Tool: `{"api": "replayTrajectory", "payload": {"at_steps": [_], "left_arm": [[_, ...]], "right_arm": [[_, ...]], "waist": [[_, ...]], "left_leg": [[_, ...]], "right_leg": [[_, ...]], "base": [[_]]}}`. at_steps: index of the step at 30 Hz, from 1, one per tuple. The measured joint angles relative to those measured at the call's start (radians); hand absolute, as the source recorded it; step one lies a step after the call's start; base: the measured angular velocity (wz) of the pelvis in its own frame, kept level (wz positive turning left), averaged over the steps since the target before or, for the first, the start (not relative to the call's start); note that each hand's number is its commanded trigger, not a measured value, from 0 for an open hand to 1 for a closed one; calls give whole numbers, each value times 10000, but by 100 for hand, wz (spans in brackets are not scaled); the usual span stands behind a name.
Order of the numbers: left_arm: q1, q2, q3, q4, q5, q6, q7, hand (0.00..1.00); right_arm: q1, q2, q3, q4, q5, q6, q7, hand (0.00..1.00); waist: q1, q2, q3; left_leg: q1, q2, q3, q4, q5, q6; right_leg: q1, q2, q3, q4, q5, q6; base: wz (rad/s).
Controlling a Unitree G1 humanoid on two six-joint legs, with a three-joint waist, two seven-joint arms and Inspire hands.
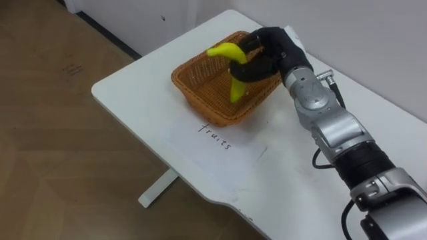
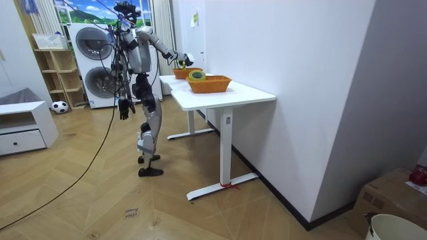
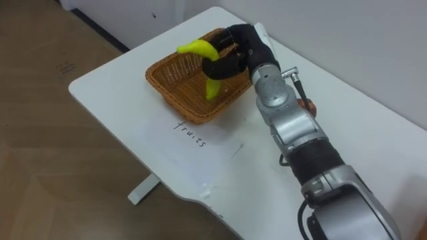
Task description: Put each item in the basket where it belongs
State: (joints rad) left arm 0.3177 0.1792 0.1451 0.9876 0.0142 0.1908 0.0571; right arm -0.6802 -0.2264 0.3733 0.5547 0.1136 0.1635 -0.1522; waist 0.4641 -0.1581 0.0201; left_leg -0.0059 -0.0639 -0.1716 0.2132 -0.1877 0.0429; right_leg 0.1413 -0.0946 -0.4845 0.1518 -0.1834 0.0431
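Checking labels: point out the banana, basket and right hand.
banana [image 1: 223,50], left eye view, upper curved part
basket [image 1: 197,100], left eye view, front outer wall
right hand [image 1: 279,47], left eye view, back of hand

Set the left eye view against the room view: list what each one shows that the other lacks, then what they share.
Left eye view: the right hand curled round a banana over the fruit basket, with a handwritten paper label in front of it. Room view: the robot standing at the far end of the table, left hand hanging by its side, a second basket nearer the camera, washing machines behind. Both: the table, the fruit basket and the outstretched right arm.
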Motion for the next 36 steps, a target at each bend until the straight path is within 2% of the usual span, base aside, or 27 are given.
{"api": "replayTrajectory", "payload": {"at_steps": [19,31,36], "left_arm": [[1,-13,-4,0,-1,-1,0,0],[3,-5,-8,0,6,45,10,0],[2,35,-15,3,-3,13,67,0]], "right_arm": [[0,2,-1,0,-7,-1,3,0],[0,1,-2,-34,-6,-1,15,0],[0,-6,-16,-31,41,-25,-206,0]], "waist": [[18,-9,-6],[-152,-30,-29],[-230,23,-22]], "left_leg": [[-7,-7,0,20,1,0],[-51,-13,-2,74,1,0],[-34,-12,10,90,1,1]], "right_leg": [[0,-3,38,1,0,0],[-24,-6,10,3,0,0],[-22,-11,1,4,0,0]], "base": [[0],[0],[0]]}}
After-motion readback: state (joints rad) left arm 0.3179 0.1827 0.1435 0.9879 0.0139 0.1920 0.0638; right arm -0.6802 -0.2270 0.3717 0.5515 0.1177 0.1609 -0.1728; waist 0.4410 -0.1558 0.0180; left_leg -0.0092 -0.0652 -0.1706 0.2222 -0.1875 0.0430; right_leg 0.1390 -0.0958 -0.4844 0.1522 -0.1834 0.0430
